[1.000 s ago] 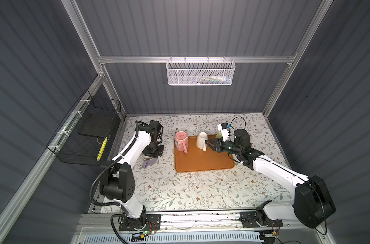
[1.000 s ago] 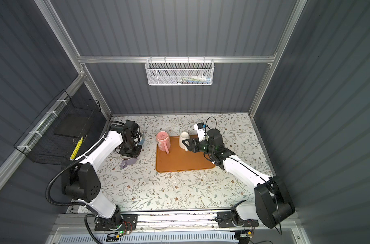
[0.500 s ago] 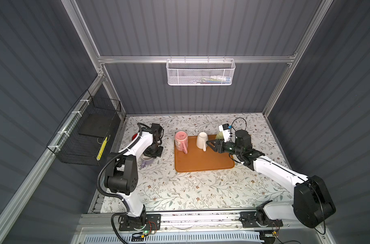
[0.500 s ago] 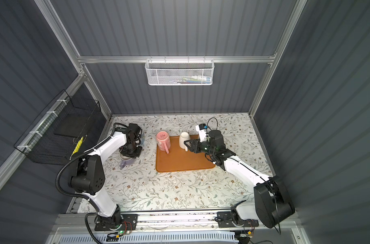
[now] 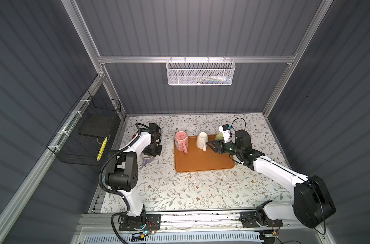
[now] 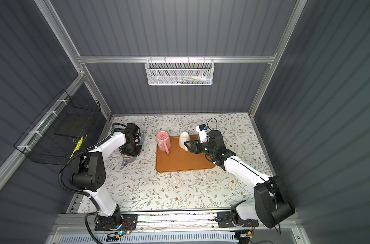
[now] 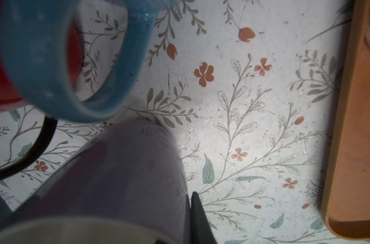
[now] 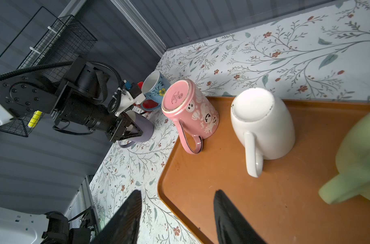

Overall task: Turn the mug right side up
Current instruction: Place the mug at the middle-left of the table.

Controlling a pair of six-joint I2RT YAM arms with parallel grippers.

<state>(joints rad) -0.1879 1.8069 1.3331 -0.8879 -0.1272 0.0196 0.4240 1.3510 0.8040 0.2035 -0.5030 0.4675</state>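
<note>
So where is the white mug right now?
In both top views the white mug stands upside down at the far edge of the orange tray, between the pink mug and the green mug.

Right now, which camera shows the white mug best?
The right wrist view: the white mug is close, upside down, base and handle clear. Both top views show it small; the left wrist view misses it.

The left arm point(image 5: 138, 142) folds up from its base and reaches back, wrist bent so the left gripper point(image 5: 150, 152) points straight down, jaws pinched tight. The right arm point(image 5: 274, 170) stretches out long and low toward the middle, its right gripper point(image 5: 208, 145) lying level, jaws standing apart.
</note>
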